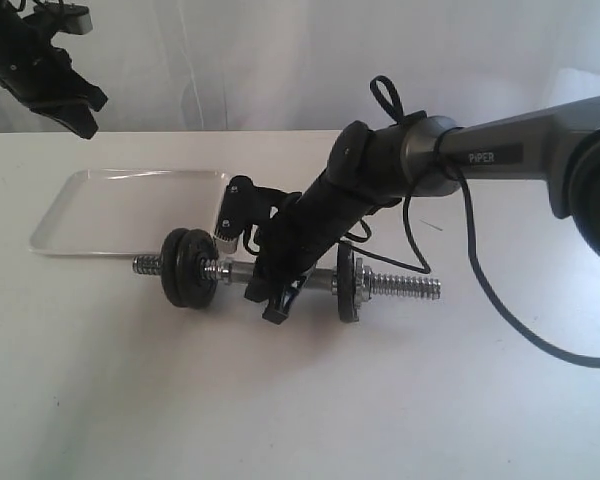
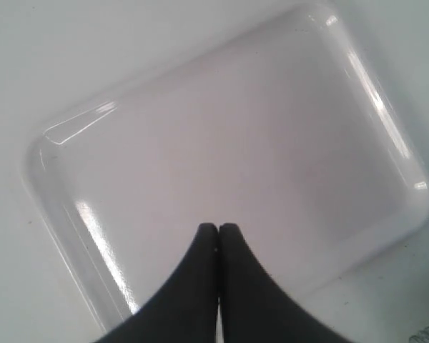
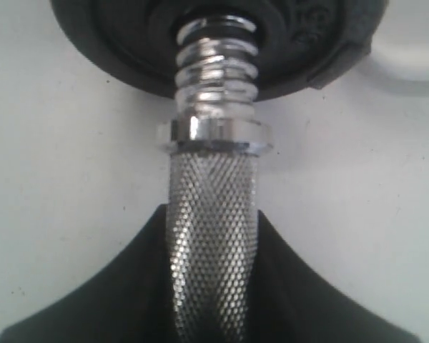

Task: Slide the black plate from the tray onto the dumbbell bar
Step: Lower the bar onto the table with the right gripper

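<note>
The dumbbell bar (image 1: 400, 287) lies on the white table in front of the tray (image 1: 130, 210), which holds nothing. Two black discs sit together on the bar's left end. The outer, smaller one is the black plate (image 1: 175, 258); the inner is the larger angular-rimmed plate (image 1: 197, 272). A third black plate (image 1: 348, 285) sits toward the right end. My right gripper (image 1: 273, 303) is shut on the bar's knurled middle (image 3: 213, 243), just short of a silver collar nut (image 3: 214, 136). My left gripper (image 1: 80, 118) hangs high above the tray (image 2: 236, 143), fingers (image 2: 207, 243) pressed together, empty.
The right arm (image 1: 380, 170) slants across the table from the right, above the bar. Its black cable (image 1: 480, 290) loops down onto the table at the right. The tray's near rim (image 1: 90, 252) lies close behind the bar's left end.
</note>
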### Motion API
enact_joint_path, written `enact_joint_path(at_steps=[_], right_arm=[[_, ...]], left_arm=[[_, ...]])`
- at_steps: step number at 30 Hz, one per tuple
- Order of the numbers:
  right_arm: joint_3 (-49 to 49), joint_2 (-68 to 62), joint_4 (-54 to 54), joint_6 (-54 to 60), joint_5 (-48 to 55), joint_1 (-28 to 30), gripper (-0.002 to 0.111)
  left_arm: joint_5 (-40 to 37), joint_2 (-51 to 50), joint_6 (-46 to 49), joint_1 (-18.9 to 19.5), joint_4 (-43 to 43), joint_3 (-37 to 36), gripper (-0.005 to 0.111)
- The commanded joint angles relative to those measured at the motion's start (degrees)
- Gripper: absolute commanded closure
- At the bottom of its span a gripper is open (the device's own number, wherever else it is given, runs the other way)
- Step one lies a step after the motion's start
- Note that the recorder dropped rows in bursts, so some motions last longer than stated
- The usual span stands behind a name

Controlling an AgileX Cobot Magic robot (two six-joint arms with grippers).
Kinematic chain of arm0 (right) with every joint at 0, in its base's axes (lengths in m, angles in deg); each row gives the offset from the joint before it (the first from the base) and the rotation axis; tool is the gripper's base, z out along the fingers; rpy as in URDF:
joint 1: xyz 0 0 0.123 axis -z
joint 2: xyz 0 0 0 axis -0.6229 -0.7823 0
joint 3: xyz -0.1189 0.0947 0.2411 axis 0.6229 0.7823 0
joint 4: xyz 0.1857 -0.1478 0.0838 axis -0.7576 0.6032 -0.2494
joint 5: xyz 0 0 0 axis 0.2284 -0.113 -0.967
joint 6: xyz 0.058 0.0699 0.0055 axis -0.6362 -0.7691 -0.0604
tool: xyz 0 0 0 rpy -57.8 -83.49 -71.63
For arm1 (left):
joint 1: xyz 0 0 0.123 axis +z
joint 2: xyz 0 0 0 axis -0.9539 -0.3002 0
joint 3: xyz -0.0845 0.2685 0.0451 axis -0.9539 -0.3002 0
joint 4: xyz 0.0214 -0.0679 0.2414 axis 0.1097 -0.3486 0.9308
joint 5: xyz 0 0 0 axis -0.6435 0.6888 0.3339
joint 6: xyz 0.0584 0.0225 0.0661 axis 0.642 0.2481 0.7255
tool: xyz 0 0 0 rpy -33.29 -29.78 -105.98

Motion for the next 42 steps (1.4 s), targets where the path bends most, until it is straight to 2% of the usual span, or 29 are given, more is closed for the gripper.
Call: enact_joint_path(at_steps=[1,10,33,36,42], right_arm=[[-0.8,4.0,-5.5,4.7,-2.7,-0.9,0.108],[-2.9,3.2,-6.6,9.1,-4.4,-2.5,0.108],[-5.1,0.5,-7.7,9.0,-6.0,-2.8,0.107],[-5.1,0.5,-7.7,9.0,-6.0,-2.8,0.098],[-5.1,0.5,-7.7,7.3,-6.0,-2.8,0.054]], left_arm=[[-5.1,0.9,-0.5,0.3,-0.2,0.2,0.107],[-5.1,0.9,-0.5,0.3,-0.6,0.2,0.107],[-5.1,0.9,-0.9,0.3,-0.8,0.2,0.107],[-5.1,0.9,-0.9,0.3,-1.5,0.2,0.107],[-5.1,0.9,-0.9,0.3,-1.8,0.2,0.107]])
